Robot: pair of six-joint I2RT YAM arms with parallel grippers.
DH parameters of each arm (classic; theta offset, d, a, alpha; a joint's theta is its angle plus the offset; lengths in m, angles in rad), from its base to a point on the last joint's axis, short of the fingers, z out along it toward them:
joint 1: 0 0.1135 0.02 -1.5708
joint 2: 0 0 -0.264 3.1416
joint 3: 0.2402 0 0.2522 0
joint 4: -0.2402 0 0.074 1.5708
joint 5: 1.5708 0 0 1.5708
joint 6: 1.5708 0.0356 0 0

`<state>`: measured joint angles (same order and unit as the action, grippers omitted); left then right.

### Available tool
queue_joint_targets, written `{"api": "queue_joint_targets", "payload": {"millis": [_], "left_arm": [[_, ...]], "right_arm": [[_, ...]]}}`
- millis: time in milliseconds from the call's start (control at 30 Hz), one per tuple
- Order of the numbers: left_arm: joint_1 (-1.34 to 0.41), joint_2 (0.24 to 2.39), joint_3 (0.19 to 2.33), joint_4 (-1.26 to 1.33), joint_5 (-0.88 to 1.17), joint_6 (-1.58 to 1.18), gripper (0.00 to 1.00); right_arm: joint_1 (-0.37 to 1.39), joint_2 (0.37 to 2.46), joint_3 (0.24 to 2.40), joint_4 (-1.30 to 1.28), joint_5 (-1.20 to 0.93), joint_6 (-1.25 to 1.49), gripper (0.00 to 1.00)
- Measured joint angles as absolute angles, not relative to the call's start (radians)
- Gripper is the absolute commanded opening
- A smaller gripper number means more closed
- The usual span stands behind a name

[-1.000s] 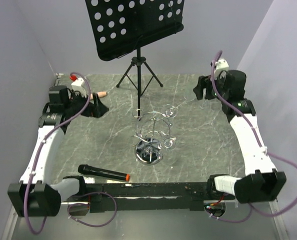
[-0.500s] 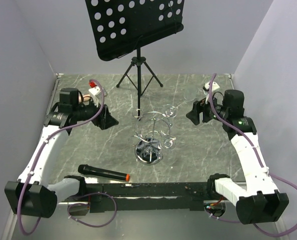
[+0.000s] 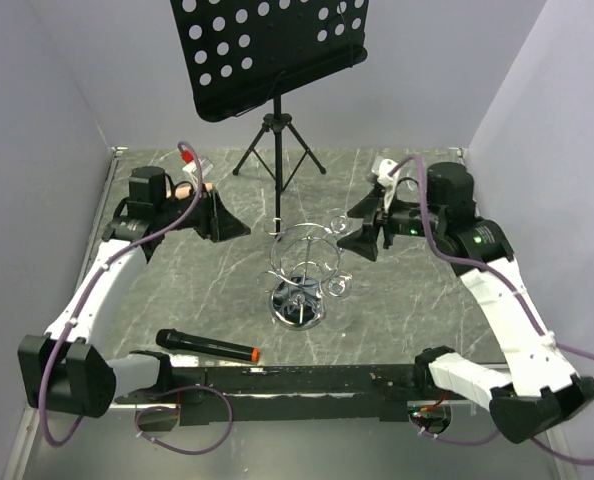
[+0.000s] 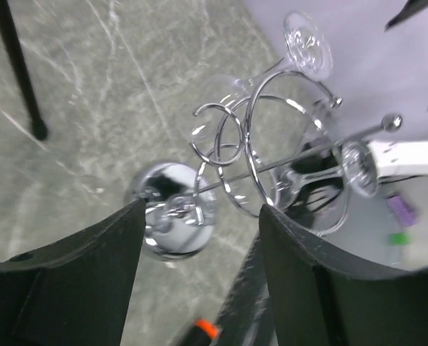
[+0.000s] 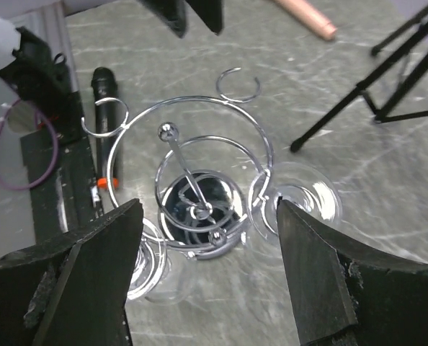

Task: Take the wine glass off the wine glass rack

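Note:
The chrome wine glass rack (image 3: 299, 262) stands mid-table on its round shiny base (image 3: 297, 304). Two clear wine glasses hang upside down from its ring, one at the back right (image 3: 343, 222) and one at the front right (image 3: 338, 287). My left gripper (image 3: 239, 228) is open and empty, left of the rack and apart from it. My right gripper (image 3: 355, 240) is open and empty, close to the back-right glass. In the left wrist view the rack (image 4: 272, 155) lies beyond the open gripper (image 4: 199, 274). In the right wrist view the rack (image 5: 192, 148) and a glass (image 5: 300, 198) lie between the fingers (image 5: 329, 281).
A black tripod music stand (image 3: 274, 60) stands behind the rack, its legs (image 5: 358, 94) near the rack. A black microphone with an orange end (image 3: 207, 346) lies at the front left. A pink rod (image 3: 199, 188) lies by the left arm. Walls close the table's sides.
Both arms have swung inward toward the rack. The left gripper moved right, the right gripper moved left and down to the back-right glass. Both stay open.

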<state>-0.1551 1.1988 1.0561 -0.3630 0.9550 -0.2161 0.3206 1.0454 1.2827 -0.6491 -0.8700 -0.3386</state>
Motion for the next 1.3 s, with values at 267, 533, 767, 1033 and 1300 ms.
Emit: {"api": "queue_joint_targets", "payload": {"millis": [267,533,767,1033,1300], "left_arm": [[-0.157,1.319,0.981,-0.040,1.061,-0.604,0.56],[-0.165,1.403,0.969,0.072,1.140,-0.720,0.46],[-0.182,1.437,0.969,0.110,1.188,-0.744,0.38],[-0.226,1.488,0.974,0.094,1.226,-0.730,0.35],[-0.249,1.512,0.987,0.107,1.236,-0.736,0.26]], "right_arm": [[0.419,1.193,1.341,-0.667,-0.877,-0.377,0.78],[0.532,1.255,1.396,-0.673,-0.900,-0.415,0.69],[0.568,1.269,1.404,-0.675,-0.898,-0.436,0.58],[0.584,1.285,1.404,-0.673,-0.861,-0.444,0.49],[0.592,1.296,1.399,-0.665,-0.827,-0.462,0.08]]}}
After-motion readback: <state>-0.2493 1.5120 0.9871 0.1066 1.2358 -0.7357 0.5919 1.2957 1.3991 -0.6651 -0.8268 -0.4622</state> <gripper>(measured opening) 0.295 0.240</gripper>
